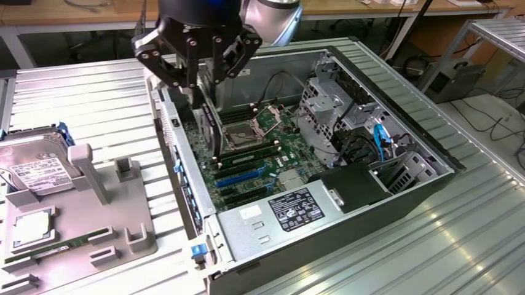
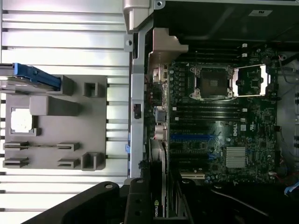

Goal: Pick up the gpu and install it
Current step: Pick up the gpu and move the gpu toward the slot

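One grip: I am clamping the thin black gpu (image 1: pixel 211 128) in my gripper (image 1: pixel 201 86).
Spot: hanging edge-down over the green motherboard (image 1: pixel 271 153).

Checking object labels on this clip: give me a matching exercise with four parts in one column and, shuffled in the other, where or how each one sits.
Parts
1. gpu
2. hard drive
3. memory stick
4. processor socket

Place or state
A. green, lying in the grey tray
B. on the motherboard, cover swung open
C. on edge in the gripper, inside the case
D. white label, on the grey tray

Pairs: 1-C; 2-D; 3-A; 4-B
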`<state>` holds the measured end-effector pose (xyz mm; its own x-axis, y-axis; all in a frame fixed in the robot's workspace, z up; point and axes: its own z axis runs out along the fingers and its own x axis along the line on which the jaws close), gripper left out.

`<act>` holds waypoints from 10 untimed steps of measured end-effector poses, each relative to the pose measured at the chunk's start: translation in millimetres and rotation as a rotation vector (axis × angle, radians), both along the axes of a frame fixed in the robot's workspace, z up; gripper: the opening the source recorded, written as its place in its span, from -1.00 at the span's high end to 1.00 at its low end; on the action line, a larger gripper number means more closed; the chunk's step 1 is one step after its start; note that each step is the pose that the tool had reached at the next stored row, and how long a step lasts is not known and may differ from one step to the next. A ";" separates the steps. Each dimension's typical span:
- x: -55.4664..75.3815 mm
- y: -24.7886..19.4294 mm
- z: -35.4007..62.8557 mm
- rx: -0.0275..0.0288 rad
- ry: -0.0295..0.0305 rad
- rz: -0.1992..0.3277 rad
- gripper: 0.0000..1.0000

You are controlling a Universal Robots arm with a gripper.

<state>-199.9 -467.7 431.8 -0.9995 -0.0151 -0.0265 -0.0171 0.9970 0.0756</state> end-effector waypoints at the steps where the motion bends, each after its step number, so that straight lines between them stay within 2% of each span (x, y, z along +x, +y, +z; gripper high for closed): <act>1: 5.1 0.0 -0.2 0.0000 0.0014 0.000 0.47; 6: 28.2 0.1 -5.6 -0.0004 0.0080 0.000 0.47; 8: 43.5 0.6 -11.5 -0.0009 0.0104 0.000 0.47; 10: 52.2 1.4 -15.0 -0.0011 0.0112 0.000 0.47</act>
<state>-147.6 -466.3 416.8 -0.9998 -0.0152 -0.0153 -0.0163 0.9971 0.0747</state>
